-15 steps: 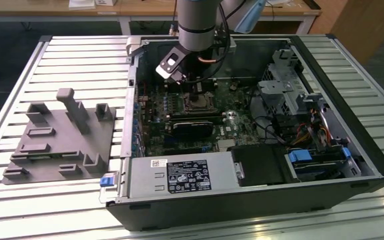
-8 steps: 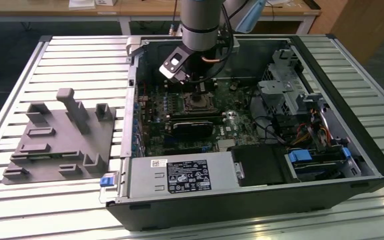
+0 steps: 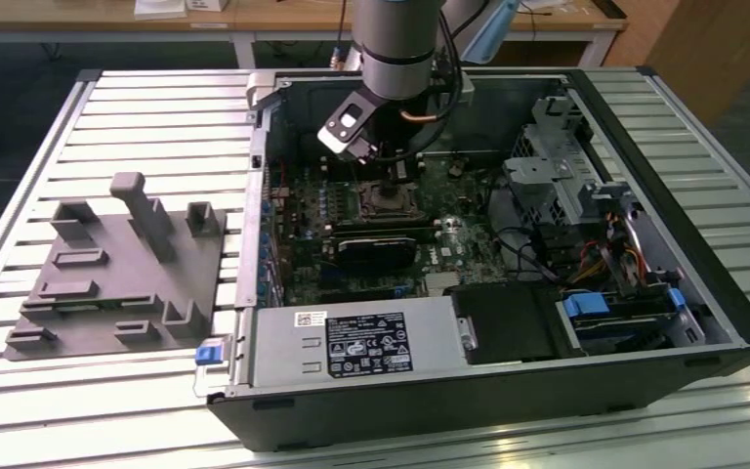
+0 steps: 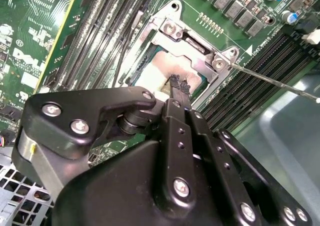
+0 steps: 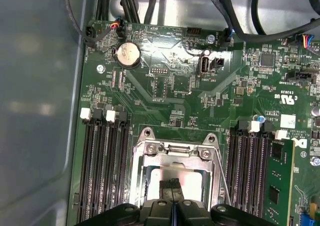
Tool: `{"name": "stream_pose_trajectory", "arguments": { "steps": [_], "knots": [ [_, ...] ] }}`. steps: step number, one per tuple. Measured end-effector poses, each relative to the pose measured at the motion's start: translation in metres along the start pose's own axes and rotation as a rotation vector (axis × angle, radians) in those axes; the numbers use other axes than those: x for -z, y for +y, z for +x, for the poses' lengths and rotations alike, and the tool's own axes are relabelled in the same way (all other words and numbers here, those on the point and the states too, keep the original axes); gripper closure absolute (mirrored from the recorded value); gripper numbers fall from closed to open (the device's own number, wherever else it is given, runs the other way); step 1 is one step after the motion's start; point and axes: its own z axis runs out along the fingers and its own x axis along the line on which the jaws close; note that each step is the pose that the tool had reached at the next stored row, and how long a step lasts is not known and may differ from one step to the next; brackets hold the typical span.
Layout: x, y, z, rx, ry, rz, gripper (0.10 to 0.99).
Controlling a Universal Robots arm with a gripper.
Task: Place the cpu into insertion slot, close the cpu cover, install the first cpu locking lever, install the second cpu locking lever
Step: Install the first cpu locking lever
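Note:
My gripper [image 3: 385,184] hangs inside the open computer case, straight over the insertion slot [image 3: 387,201] on the green board. Its fingers are shut with nothing between them. In both wrist views the fingertips [image 4: 179,84] [image 5: 172,183] rest on or just above the silver-grey top of the cpu [image 4: 167,66] [image 5: 167,173], which lies in the slot. The cpu cover [image 4: 202,50] [image 5: 172,152] lies flat around the chip, which shows through its window. One thin locking lever [image 4: 272,79] [image 5: 223,182] stands away from the socket's side. A second dark lever [image 4: 121,51] runs along the opposite side.
Memory slots [image 5: 102,171] flank the socket, with a memory stick [image 5: 277,183] in one. A black card [image 3: 375,250], the power supply [image 3: 349,344], a drive cage [image 3: 561,168] and loose cables [image 3: 590,256] crowd the case. A grey fixture [image 3: 112,276] sits on the slatted table.

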Motion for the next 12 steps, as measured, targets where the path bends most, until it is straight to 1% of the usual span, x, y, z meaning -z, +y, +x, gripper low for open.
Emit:
{"name": "stream_pose_trajectory", "arguments": {
  "steps": [12],
  "knots": [
    [0.0014, 0.0001, 0.0, 0.0, 0.0, 0.0, 0.98]
  ]
}}
